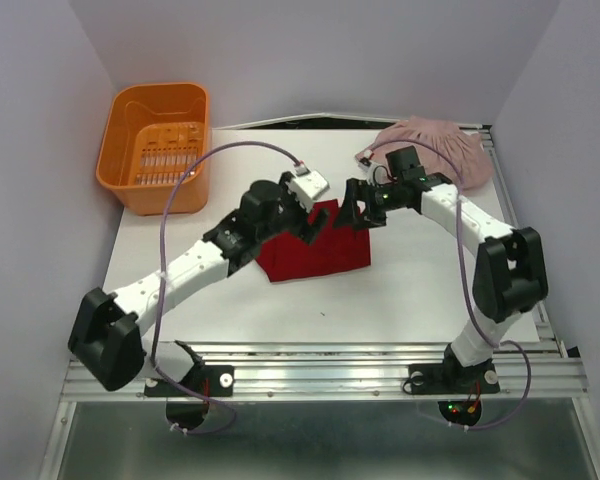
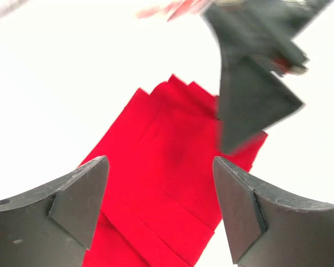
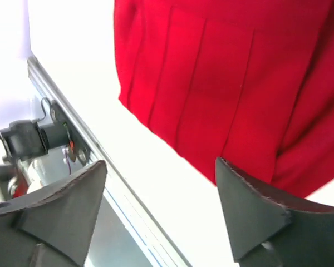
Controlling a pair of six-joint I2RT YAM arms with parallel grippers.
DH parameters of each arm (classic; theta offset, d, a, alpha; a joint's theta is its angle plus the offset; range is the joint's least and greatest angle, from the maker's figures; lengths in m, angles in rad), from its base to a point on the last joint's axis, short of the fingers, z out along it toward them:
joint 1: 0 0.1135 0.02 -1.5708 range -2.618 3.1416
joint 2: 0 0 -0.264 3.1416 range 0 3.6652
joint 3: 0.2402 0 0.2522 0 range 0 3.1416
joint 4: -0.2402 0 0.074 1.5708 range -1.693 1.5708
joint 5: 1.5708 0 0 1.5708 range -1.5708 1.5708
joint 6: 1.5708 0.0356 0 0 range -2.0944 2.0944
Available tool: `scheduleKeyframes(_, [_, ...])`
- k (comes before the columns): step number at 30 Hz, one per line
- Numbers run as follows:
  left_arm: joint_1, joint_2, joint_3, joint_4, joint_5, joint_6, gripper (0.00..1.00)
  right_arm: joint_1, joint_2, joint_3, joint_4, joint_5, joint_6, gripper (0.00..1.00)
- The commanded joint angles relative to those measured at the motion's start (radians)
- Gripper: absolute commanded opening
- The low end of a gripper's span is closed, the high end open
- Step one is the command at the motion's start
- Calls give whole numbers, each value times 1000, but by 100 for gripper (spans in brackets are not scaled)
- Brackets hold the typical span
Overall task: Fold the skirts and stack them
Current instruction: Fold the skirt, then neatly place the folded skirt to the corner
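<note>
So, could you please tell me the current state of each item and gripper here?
red skirt: lying flat mid-table, ungripped.
pink skirt: bunched in a heap, far right.
orange basket: upright, far left.
left gripper: open, above the red skirt.
right gripper: open, above the red skirt.

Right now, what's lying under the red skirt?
The red skirt lies on the white table, and only bare tabletop shows around its visible edges. Anything beneath the cloth is covered and cannot be seen.
</note>
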Motion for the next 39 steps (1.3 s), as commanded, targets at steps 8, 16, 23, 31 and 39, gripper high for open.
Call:
scheduleKeyframes(8, [-322, -5, -2, -128, -379, 333, 89, -100, -236, -297, 104, 295, 138, 100])
scheduleKeyframes(16, [-433, 93, -45, -15, -396, 469, 90, -165, -202, -417, 224, 236, 270, 100])
scheduleKeyframes(23, [-513, 196, -78, 73, -471, 514, 93, -165, -122, -461, 329, 140, 339, 100])
scheduleKeyframes(31, [-536, 337, -32, 88, -505, 543, 94, -165, -75, -532, 504, 32, 417, 100])
scheduleKeyframes(39, [-534, 398, -13, 104, -524, 534, 63, -165, -71, -582, 514, 41, 433, 100])
